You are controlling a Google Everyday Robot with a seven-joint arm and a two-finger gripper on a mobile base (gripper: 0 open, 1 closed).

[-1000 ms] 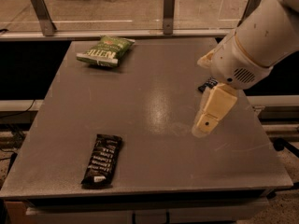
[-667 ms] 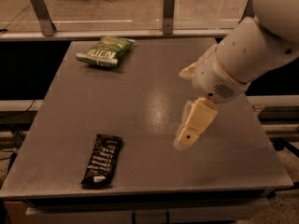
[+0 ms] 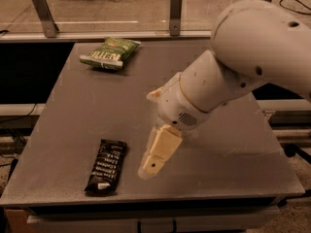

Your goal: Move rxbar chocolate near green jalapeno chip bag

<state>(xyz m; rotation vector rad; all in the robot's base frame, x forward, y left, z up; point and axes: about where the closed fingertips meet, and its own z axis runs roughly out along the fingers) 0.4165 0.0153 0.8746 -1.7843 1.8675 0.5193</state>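
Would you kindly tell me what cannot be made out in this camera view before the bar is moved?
1. Camera view: the tool hangs just right of the rxbar chocolate; its height above the table cannot be judged from this angle.
2. The arm is cut off by the right edge and hides the table behind it.
3. The rxbar chocolate's white lettering is too small to read.

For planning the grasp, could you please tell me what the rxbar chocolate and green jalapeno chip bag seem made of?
The rxbar chocolate, beside the tool near the front of the table: probably thin plastic film, dark with a faint sheen. The green jalapeno chip bag: likely plastic film too, puffy and creased.
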